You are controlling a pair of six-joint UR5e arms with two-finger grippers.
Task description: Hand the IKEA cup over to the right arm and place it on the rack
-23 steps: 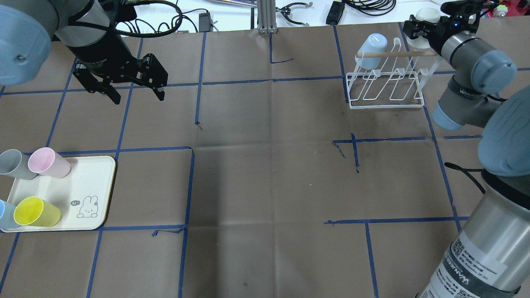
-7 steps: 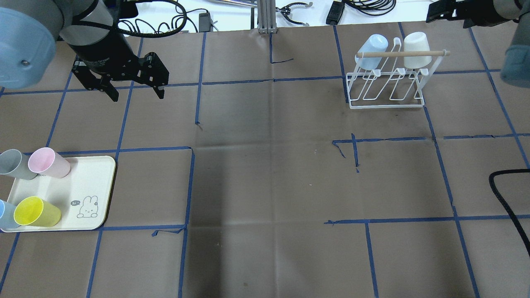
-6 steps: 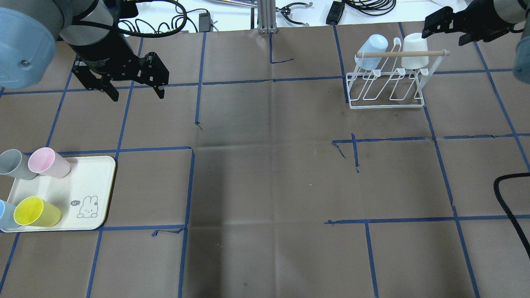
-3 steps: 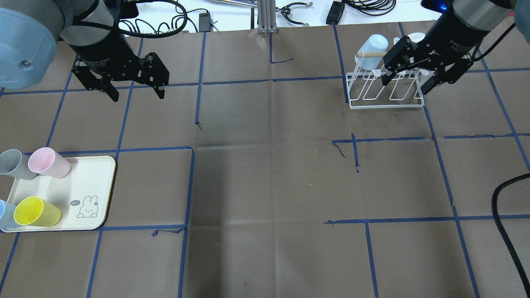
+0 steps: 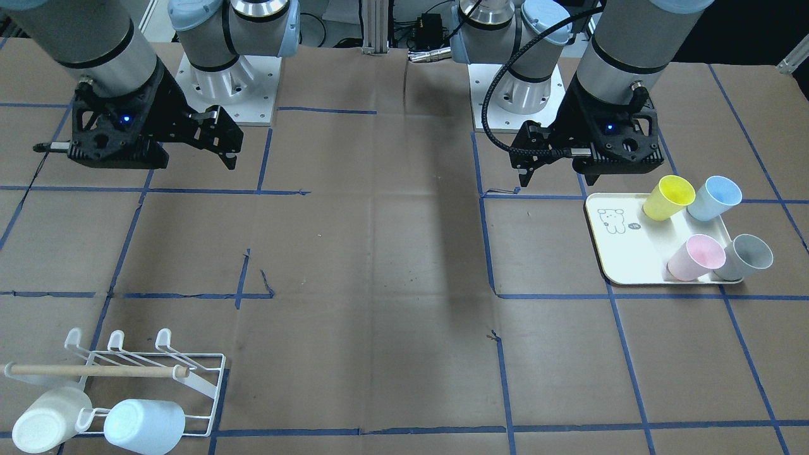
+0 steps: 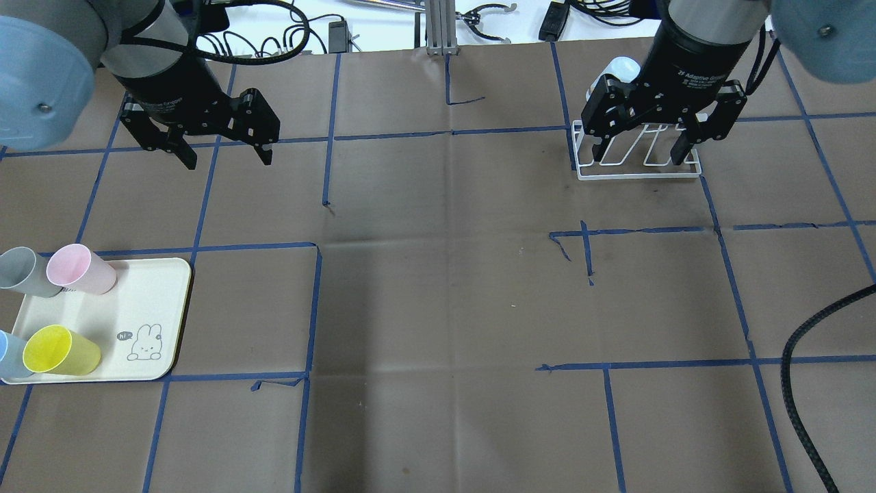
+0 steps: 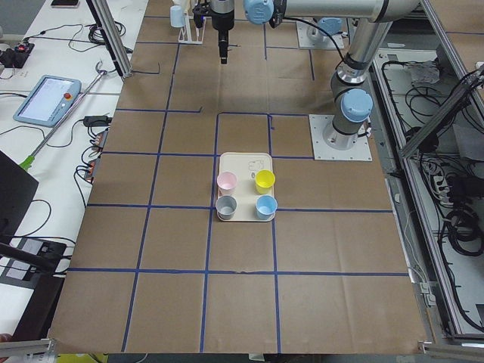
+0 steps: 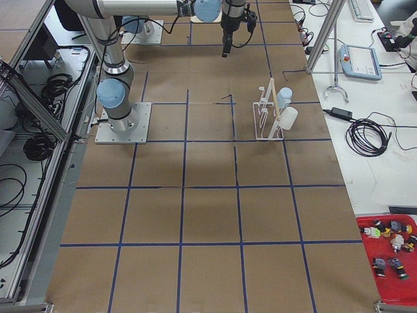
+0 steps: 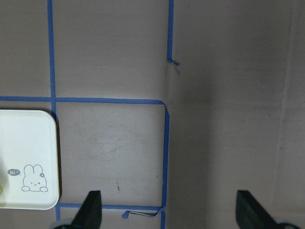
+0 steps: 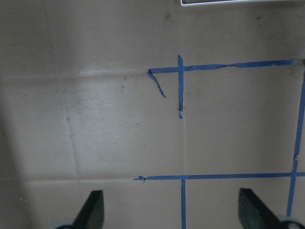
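The white cup (image 5: 43, 430) sits upturned and tilted over a prong of the rack (image 5: 95, 371). In the front-facing view, a pale blue cup (image 5: 144, 424) hangs just beside it at its 3 o'clock. Seen from overhead, the rack stands at 1 o'clock on the bench (image 6: 438, 274).

The right end effector (image 6: 638, 159) hangs high over the bench, clear of the rack, with its fingers spread wide and nothing between them. The left end effector (image 6: 228, 163), at 10 o'clock, is equally wide open and empty.

At 8 o'clock the cream tray (image 6: 164, 274) carries a pink cup (image 6: 79, 268), a grey cup (image 6: 24, 272), a yellow cup (image 6: 60, 350) and a sky-blue cup (image 6: 8, 356).
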